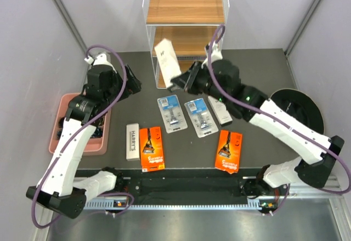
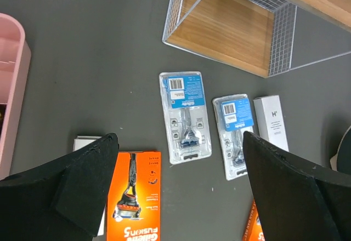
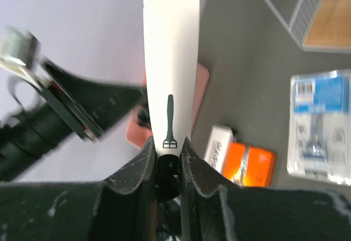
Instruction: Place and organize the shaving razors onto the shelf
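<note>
My right gripper point(image 1: 178, 81) is shut on the end of a long white razor box point(image 1: 166, 58), held in the air in front of the white wire shelf point(image 1: 186, 11); the right wrist view shows its fingers point(image 3: 145, 167) pinching the box point(image 3: 171, 60). My left gripper point(image 1: 131, 85) is open and empty above the table, jaws wide apart point(image 2: 181, 197). On the table lie two blue blister packs point(image 1: 172, 114) point(image 1: 201, 117), a white box point(image 1: 220, 110), the HARRY'S box point(image 1: 132, 141) and two orange cards point(image 1: 152, 148) point(image 1: 228, 151).
A pink compartment tray point(image 1: 66, 123) with dark small items sits at the left, under my left arm. A black round object point(image 1: 299, 109) lies at the right. The shelf's lowest wooden tier point(image 2: 230, 33) stands just beyond the blister packs.
</note>
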{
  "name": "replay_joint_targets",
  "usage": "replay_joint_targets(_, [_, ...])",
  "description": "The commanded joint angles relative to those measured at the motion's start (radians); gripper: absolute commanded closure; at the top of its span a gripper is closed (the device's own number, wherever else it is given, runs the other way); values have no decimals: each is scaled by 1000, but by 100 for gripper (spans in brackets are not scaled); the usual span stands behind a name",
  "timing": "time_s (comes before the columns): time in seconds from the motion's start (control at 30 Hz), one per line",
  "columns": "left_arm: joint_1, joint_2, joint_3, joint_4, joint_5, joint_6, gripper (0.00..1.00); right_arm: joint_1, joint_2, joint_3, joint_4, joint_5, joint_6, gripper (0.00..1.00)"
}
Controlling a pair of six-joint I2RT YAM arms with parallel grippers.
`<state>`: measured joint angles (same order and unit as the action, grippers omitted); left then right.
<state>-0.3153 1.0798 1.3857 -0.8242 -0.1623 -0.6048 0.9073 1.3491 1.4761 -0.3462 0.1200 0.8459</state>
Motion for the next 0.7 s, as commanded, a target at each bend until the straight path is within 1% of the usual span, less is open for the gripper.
replay_joint_targets(0.0, [5,28,58,-12,-20,49,1,-71,99,191,-48,-144,-77,94])
replay_joint_targets(0.03, [5,32,64,-15,-17,51,1,-76,151,278,-65,-154,-100,94])
replay_joint_targets(0.1, [5,42,75,-7,-6,60,1,-87,203,367,-103,-172,-123,94])
replay_joint_targets(0.13, [5,43,78,-3,-3,60,1,-91,250,450,-114,-177,-134,94])
replay_joint_targets(0.27, [5,55,99,19,9,74,1,-126,357,604,-135,-236,-117,94])
replay_joint_targets(0.33, [5,61,111,30,6,82,1,-142,392,677,-155,-238,-108,94])
replay_joint_targets(0.43, [5,65,127,40,1,94,1,-166,430,725,-142,-246,-91,94])
replay_joint_targets(0.53, [5,66,127,45,-8,103,1,-200,444,731,-105,-282,-68,94])
replay_joint_targets(0.67, [5,81,119,39,-13,109,1,-252,458,734,-1,-432,-41,94])
